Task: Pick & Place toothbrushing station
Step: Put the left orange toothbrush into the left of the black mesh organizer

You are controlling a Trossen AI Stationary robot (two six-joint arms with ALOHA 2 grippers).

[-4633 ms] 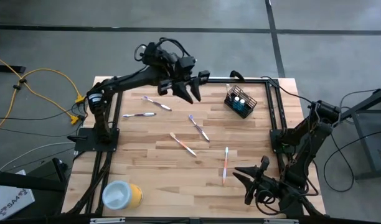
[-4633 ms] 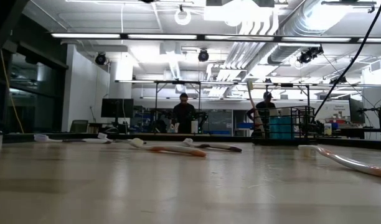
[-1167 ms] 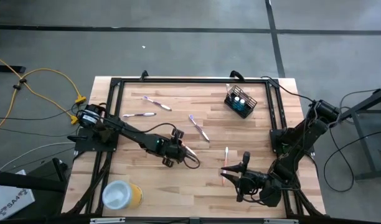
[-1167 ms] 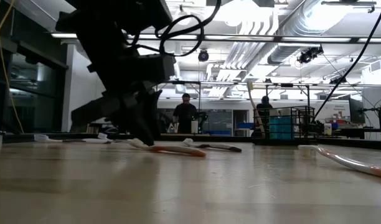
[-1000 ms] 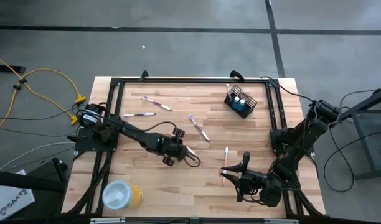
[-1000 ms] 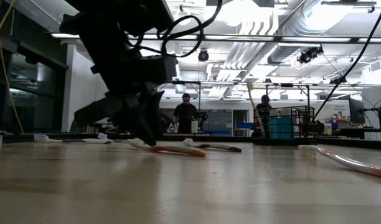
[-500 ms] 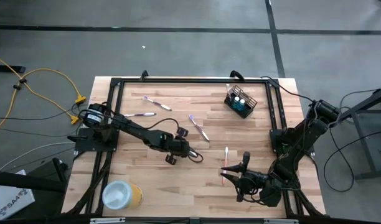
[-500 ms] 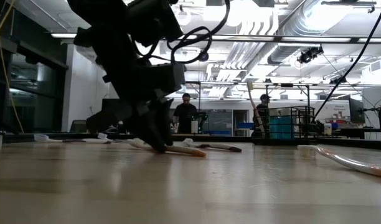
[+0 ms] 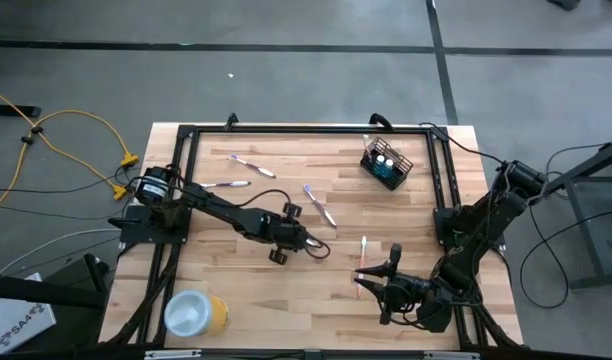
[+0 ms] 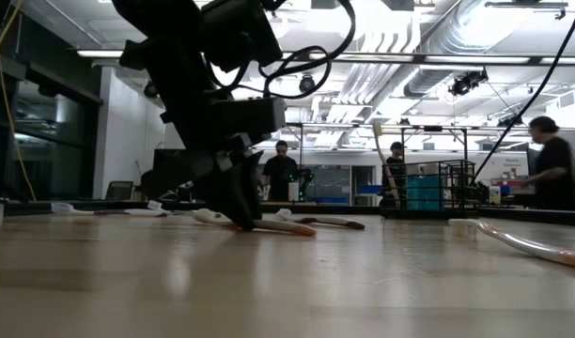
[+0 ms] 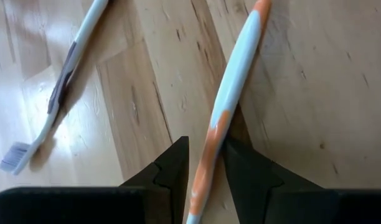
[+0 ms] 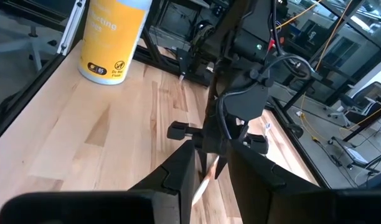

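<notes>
The black wire-mesh holder (image 9: pixel 386 163) stands at the far right with blue tubes inside. Toothbrushes lie flat on the table: two at the far left (image 9: pixel 251 165) (image 9: pixel 223 185), one in the middle (image 9: pixel 321 207), one near the right (image 9: pixel 363 255). My left gripper (image 11: pixel 206 149) is down at an orange-and-white toothbrush (image 11: pixel 237 81), open, one finger on each side of its handle. My right gripper (image 12: pixel 212 168) hovers open above the near right of the table, holding nothing. My left gripper comes steeply from above, and its fingers (image 11: pixel 172 165) straddle the orange part of the toothbrush's handle (image 11: pixel 210 134), lying across it. The toothbrush lies flat on the table. Whether the fingers touch it I cannot tell.
A yellow cylinder with a white top (image 9: pixel 196 313) stands at the near left corner. A black frame (image 9: pixel 306 128) runs round the table. A purple-and-white toothbrush (image 11: pixel 66 81) lies beside the left gripper. People stand in the room beyond, one at the right (image 10: pixel 551 160).
My left gripper has moved down onto the orange-and-white toothbrush, with the gap between its fingers unchanged. A person has come into the low view at the right.
</notes>
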